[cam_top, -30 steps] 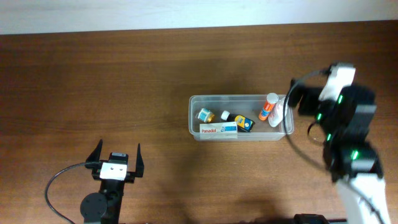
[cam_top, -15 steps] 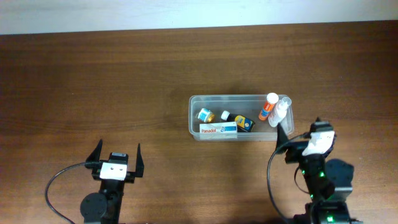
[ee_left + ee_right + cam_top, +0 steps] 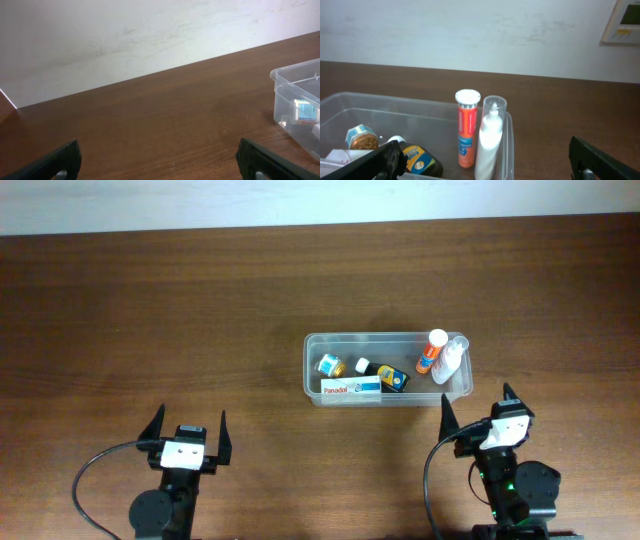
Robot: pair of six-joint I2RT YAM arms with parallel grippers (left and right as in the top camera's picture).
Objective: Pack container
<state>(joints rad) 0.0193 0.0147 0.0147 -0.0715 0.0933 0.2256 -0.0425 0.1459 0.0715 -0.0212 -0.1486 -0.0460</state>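
container [image 3: 386, 336]: clear tub, right of tabletop [image 3: 200, 300] centre, holds orange tube [image 3: 429, 354], white bottle [image 3: 451, 360], Panadol box [image 3: 350, 387] | left fingers [image 3: 156, 426]: spread wide, empty | right fingers [image 3: 444, 413]: spread wide, empty, near container's right corner

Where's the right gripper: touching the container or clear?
Cannot tell: overhead, a fingertip of the right gripper overlaps the container rim; right wrist view shows no plain gap.

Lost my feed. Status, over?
Both open, empty: left gripper, right gripper; clear plastic rectangular tub packed with small bottles, white box; nothing in the way.
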